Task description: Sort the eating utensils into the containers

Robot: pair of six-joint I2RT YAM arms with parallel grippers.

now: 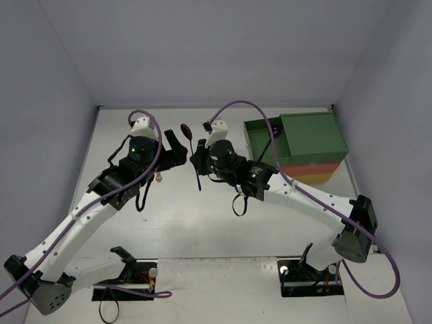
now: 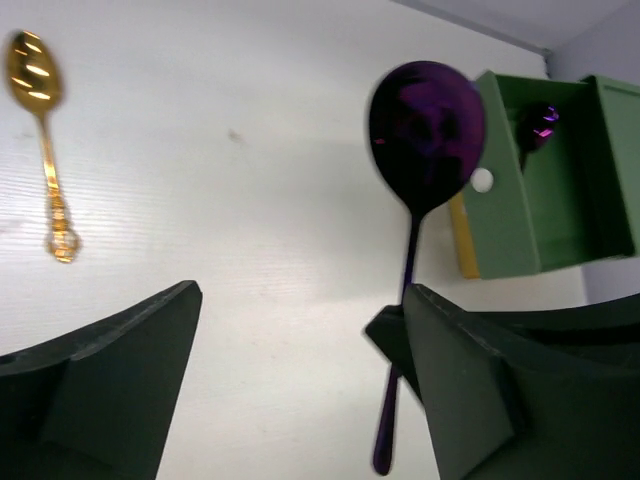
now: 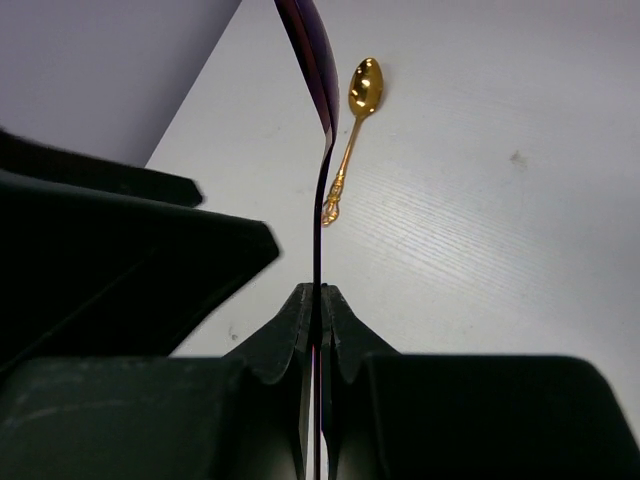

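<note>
My right gripper [image 1: 198,159] is shut on the handle of a purple spoon [image 1: 187,130] and holds it above the table, bowl toward the far side; in the right wrist view the handle [image 3: 319,215] runs straight out from the closed jaws [image 3: 320,298]. My left gripper [image 1: 177,145] is open and empty just left of it; its wrist view [image 2: 300,295] shows the purple spoon [image 2: 425,130] by its right finger. A gold spoon [image 1: 158,177] lies on the table, and shows in both wrist views [image 2: 40,100] [image 3: 355,110]. The containers [image 1: 317,135] stand at the right.
The green top drawer [image 1: 260,143] is pulled open to the left, with a purple utensil [image 1: 275,128] inside, also in the left wrist view [image 2: 537,125]. Red-orange and yellow boxes [image 1: 317,170] sit beneath. Grey walls enclose the white table [image 1: 202,223].
</note>
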